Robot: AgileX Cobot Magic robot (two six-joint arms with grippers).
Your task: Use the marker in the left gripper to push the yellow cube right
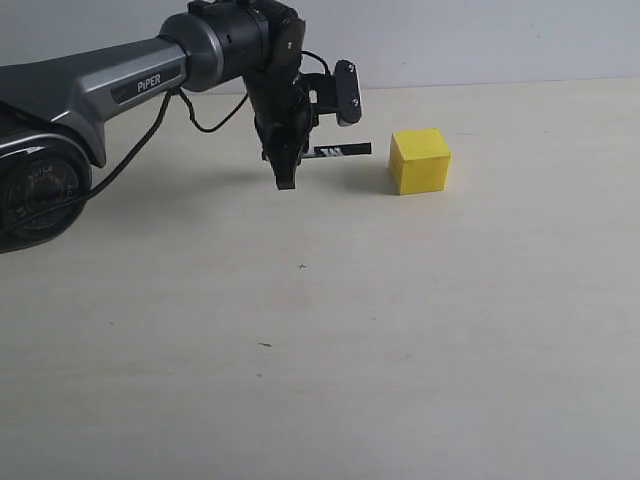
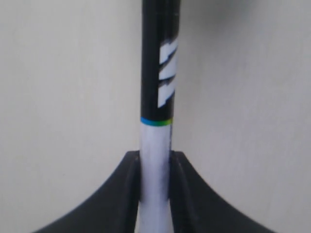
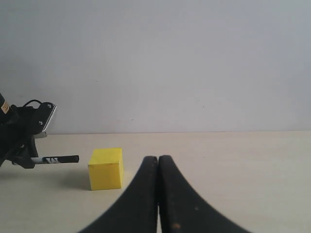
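The yellow cube rests on the pale table, right of centre at the back; it also shows in the right wrist view. My left gripper points down, shut on the marker, which sticks out level toward the cube. Its black tip ends a short gap left of the cube, not touching. In the left wrist view the marker runs between the two black fingers, white barrel clamped, black band beyond. My right gripper is shut with nothing in it, and is absent from the exterior view.
The pale table stretches in front of and to the right of the cube. A plain grey wall stands behind. The left arm's grey link lettered "PiPER" and loose black cables reach in from the left.
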